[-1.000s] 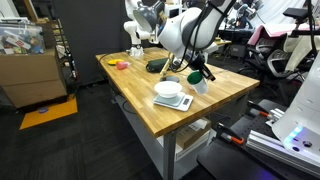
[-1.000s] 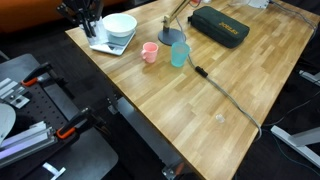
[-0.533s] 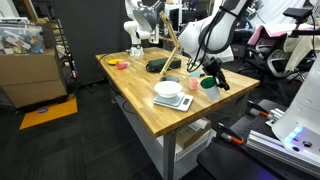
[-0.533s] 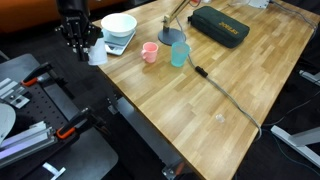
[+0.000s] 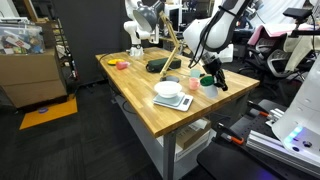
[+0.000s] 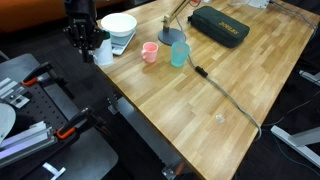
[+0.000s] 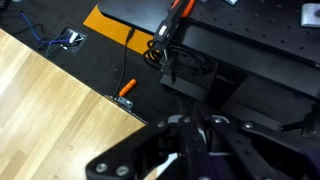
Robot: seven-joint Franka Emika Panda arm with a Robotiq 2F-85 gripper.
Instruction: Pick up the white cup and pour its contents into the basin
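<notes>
In an exterior view, the gripper [image 6: 92, 44] hangs at the far left, over the corner of the wooden table [image 6: 200, 110]. Its dark fingers are closed around the white cup [image 6: 103, 53], which sits just to the right of them and looks lifted clear of the wood. Just to the right of the cup stands the white basin [image 6: 120, 24], resting on a flat platform [image 6: 116, 46]. Further right are a pink cup [image 6: 150, 52] and a teal cup [image 6: 179, 54], near each other but apart. A round lamp base [image 6: 172, 37] stands behind them. A dark green case [image 6: 220, 27] lies toward the right end, and a grey cable [image 6: 228, 98] trails across the bare boards.

From the opposite side, in an exterior view, the order runs the other way. The table [image 5: 135, 90] is at the centre, the basin [image 5: 168, 89] sits on its platform [image 5: 178, 102] in the middle, and the cup [image 5: 208, 84] is just right of it in the gripper [image 5: 206, 78].

In the wrist view, a triangle of table [image 7: 50, 95] fills the left. An orange floor mat [image 7: 120, 25] lies further along, and the gripper [image 7: 185, 150] is dark at the bottom edge. Whether the pale patch between its fingers is the cup cannot be told
</notes>
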